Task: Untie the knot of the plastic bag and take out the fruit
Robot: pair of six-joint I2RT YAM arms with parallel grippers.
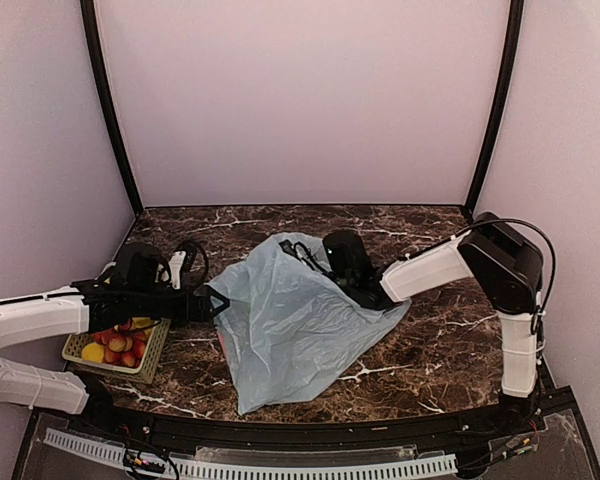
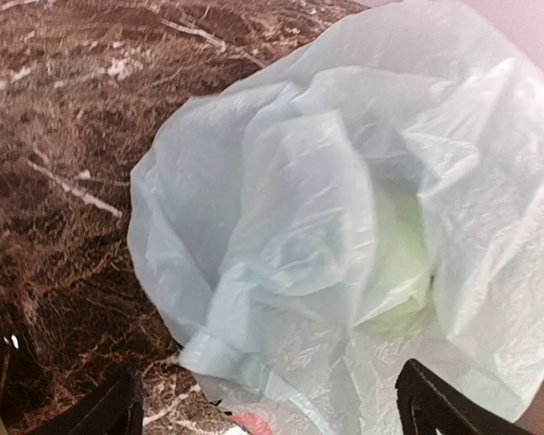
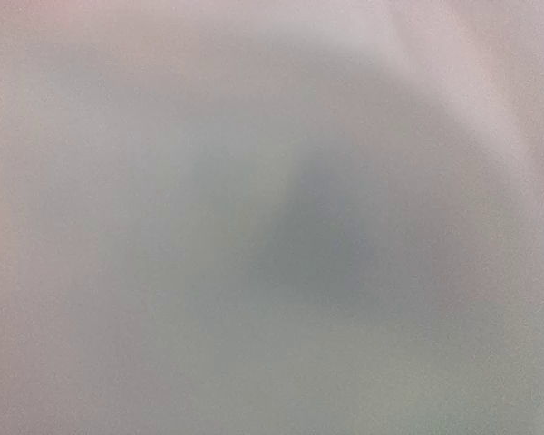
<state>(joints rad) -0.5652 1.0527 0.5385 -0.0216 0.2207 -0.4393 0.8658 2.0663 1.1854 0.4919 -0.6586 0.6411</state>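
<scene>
plastic bag point(image 1: 290, 330) central, basket point(image 1: 150, 358) far left

Left arm point(image 1: 30, 320): two long links in white shells with rounded edges and dark seams at the joints. The wrist end point(image 1: 140, 285) is mostly black and blocky, and a black cable loop point(image 1: 192, 258) sits beside it. Left fingers point(image 2: 440, 406): matte black with wedge-shaped tips, as the wrist view shows.

Right arm point(image 1: 430, 268): the same white shells on the forearm and the lower link point(image 1: 518, 355). The elbow housing point(image 1: 505, 262) is bulky and black. A thin black cable point(image 1: 548, 275) arcs from the housing to the lower link. The right wrist unit point(image 1: 348, 258) is black. Small coloured wires point(image 1: 520, 447) show at the right base.
</scene>
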